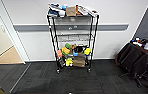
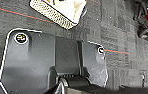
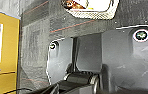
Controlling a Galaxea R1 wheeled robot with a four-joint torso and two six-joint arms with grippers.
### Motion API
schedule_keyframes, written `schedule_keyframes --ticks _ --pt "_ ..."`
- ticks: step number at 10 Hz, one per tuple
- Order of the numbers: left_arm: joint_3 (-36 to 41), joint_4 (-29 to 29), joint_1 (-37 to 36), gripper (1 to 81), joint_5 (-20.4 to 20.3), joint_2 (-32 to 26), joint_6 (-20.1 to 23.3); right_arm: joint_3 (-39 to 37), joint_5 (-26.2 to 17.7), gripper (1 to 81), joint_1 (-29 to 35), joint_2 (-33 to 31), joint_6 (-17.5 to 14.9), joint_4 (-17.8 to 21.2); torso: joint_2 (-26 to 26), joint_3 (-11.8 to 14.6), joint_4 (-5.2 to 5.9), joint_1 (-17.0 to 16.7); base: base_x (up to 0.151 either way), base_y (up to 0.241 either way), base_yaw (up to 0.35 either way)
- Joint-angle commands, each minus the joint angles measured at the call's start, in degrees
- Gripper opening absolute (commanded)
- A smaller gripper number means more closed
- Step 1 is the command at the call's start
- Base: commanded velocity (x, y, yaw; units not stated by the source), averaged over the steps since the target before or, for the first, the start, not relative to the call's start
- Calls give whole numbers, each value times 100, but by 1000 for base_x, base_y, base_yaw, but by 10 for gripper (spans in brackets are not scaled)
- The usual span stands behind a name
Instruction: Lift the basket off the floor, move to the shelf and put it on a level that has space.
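1. Stood facing the shelf (image 1: 73,41) at 12 o'clock across the floor (image 1: 72,80).
2. Saw the basket (image 2: 58,11) resting on carpet, unlifted.
3. Could not tell either gripper's state.
4. Judged lifting not yet begun; needed both arms lowered to the basket's rim.
5. Noted the level (image 1: 73,37) bare.

The shelf (image 1: 73,41) is standing on the floor (image 1: 72,81) against the wall (image 1: 30,15), with a doorway (image 1: 2,50) lying to its left and an office chair (image 1: 132,61) to its right. The level (image 1: 73,37) is sitting between the loaded top tier and the toys (image 1: 73,51) below. In the left wrist view the basket (image 2: 58,11) is resting on the floor.
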Motion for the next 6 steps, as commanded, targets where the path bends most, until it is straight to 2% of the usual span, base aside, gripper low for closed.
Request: schedule_keyframes --ticks 1,3,6 --pt "96 89 -196 811 281 -102 20 95 -305 811 241 -97 -2 -12 0 0 0 2 69 0 0" --pt "96 89 -204 811 281 -102 20 95 -305 811 241 -97 6 -12 4 0 0 4 66 0 0" --pt "96 89 -196 811 281 -102 20 78 -305 811 241 -97 6 -12 6 0 0 6 0 0 0"
